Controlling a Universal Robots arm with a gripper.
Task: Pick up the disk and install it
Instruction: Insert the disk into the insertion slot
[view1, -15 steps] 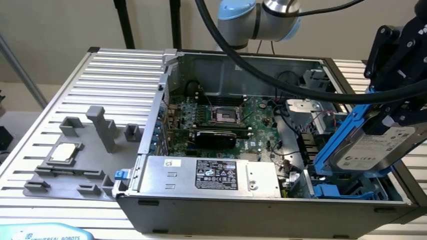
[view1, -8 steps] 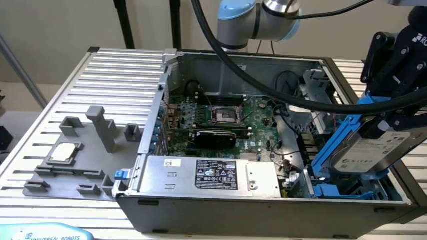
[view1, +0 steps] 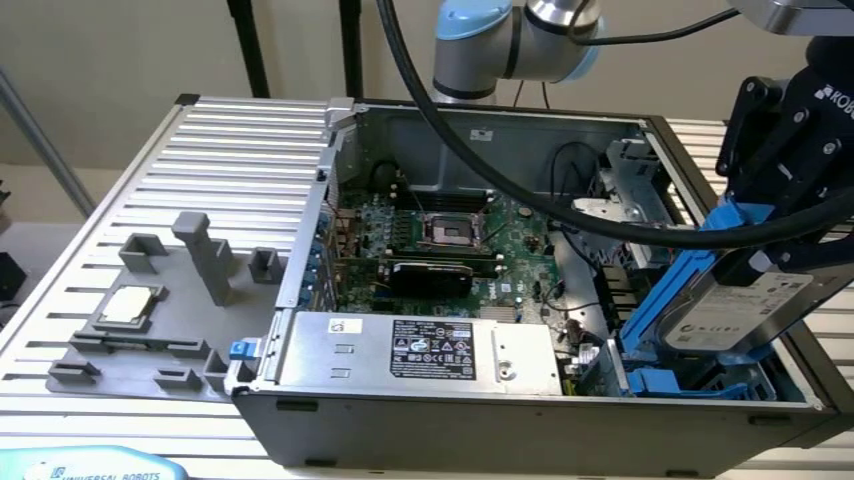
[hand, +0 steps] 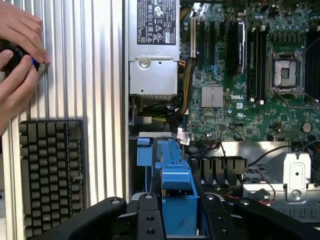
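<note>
ribbed metal surface (view1: 227, 140) carrying open computer case (view1: 534, 420). end effector (view1: 763, 250) clamping disk (view1: 747, 312) by blue carrier (hand: 177, 195) sides, hanging tilted at case's 4 o'clock in exterior view. likely handling stiff, dense, shock-fragile; frame edges offering safest hold.

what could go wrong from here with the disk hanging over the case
1. The disk hangs tilted in the jaws above the blue drive bay; if it goes in skewed, it might jam there.
2. The thick black cable sags across the open case right beside the disk and could snag it.
3. A person's hands are on the table beside the case, possibly within the arm's sweep.
</note>
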